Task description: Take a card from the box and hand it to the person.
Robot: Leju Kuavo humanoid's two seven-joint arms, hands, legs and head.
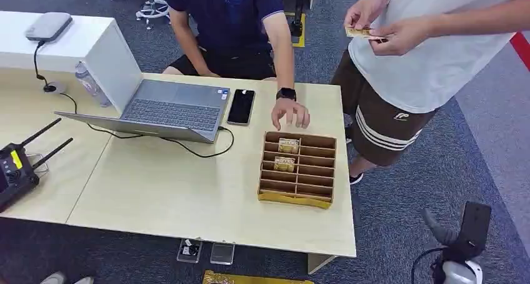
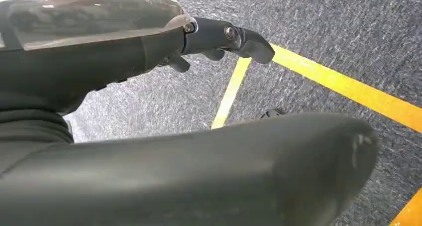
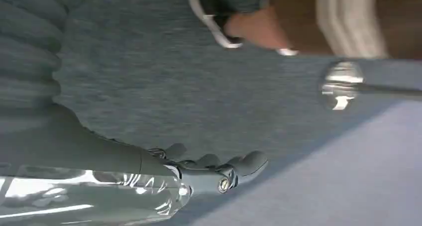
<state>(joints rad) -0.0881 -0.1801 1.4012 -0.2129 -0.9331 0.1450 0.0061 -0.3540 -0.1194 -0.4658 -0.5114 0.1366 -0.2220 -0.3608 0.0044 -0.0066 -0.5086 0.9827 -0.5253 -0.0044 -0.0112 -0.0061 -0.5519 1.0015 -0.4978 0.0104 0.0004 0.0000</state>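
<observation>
The robot's right hand [image 1: 459,240], empty with fingers loosely spread, hung low beside the table's right edge, nearer than the left hand [image 2: 224,39], likewise empty, to the slotted wooden card box [image 1: 298,169], whose two upright yellowish cards [image 1: 288,146] lay forward and leftward.

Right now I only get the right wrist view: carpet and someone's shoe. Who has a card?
Observer: In the head view, the standing person holds a card in both hands.
Operator: Any cards in the box?
Observer: Two cards sit in the wooden box, in its left column as the head view shows it.
Operator: And my left hand?
Observer: The left hand hangs over yellow-lined carpet, holding nothing.
</observation>
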